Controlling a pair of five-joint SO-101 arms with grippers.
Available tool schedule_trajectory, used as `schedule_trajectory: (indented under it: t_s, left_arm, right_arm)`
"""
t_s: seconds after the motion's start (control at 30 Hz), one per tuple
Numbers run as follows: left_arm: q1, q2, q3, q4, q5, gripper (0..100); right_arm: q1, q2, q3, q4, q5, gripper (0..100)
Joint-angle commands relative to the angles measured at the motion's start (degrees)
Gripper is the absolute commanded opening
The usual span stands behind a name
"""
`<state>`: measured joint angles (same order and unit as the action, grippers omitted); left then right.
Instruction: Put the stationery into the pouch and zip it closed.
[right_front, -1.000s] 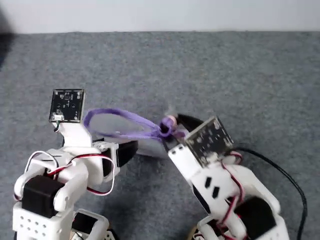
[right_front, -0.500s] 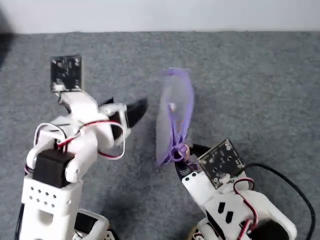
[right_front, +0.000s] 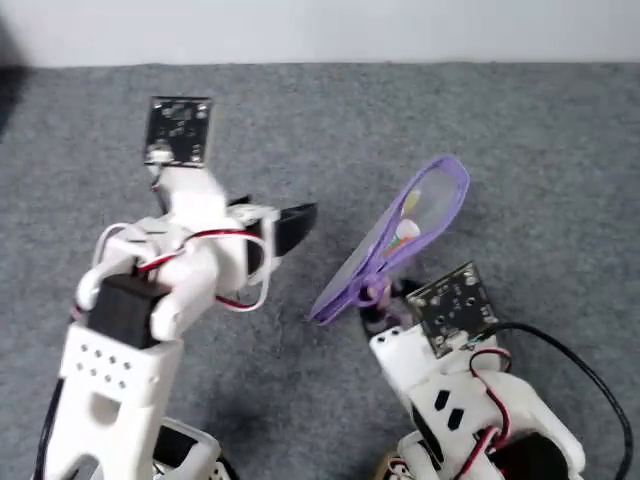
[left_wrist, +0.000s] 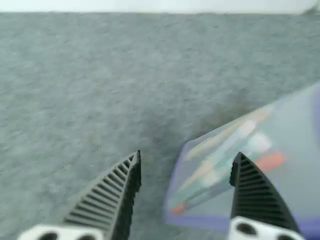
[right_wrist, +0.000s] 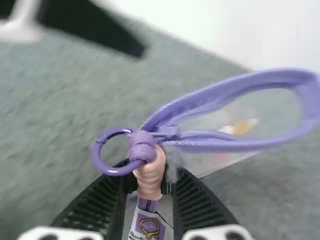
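One pouch hangs tilted at centre right. The right jaws clamp its zip pull; the tag print is illegible. The left jaws are open and empty, left of the pouch.

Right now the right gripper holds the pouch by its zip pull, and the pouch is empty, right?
No, the pouch isn't empty: the left wrist view shows stationery inside it. The right gripper does hold it by its zip pull.

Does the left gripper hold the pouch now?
No, the left gripper is open and stands apart from the pouch.
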<state>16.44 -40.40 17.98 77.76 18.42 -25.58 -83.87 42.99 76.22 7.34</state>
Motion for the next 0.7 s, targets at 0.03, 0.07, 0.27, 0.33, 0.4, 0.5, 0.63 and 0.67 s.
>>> schedule_trajectory:
  t_s: [0.03, 0.07, 0.27, 0.33, 0.4, 0.5, 0.63, 0.67]
  left_arm:
    - [-1.58, -4.66, -3.38, 6.86, -6.33, 28]
    - [-1.49, -4.84, -3.30, 8.00, -7.21, 28]
    - [4.57, -5.36, 1.71, 12.31, -10.11, 36]
    - [6.51, -5.36, 4.00, 12.13, -10.11, 37]
    - [8.00, -5.36, 5.58, 11.96, -10.11, 37]
    - [10.29, -5.36, 7.60, 10.55, -10.11, 37]
    - [9.49, -5.36, 10.42, 6.42, -10.29, 37]
    - [8.18, -5.36, 11.21, 5.10, -10.37, 37]
  right_arm:
    - [5.58, -0.13, -0.09, -5.32, 2.90, 0.7]
    - [5.93, -0.04, -0.09, -5.93, 2.90, 0.7]
    - [6.11, 0.31, 0.88, -9.63, 2.81, 0.7]
    - [6.11, 0.31, 1.14, -10.33, 2.90, 0.7]
    - [6.11, 0.31, 1.23, -10.33, 2.99, 0.7]
    - [6.11, 0.31, 1.23, -10.33, 3.16, 0.7]
    - [6.11, 0.31, 1.23, -9.71, 2.73, 0.7]
    - [6.11, 0.31, 1.23, -9.71, 2.29, 0.7]
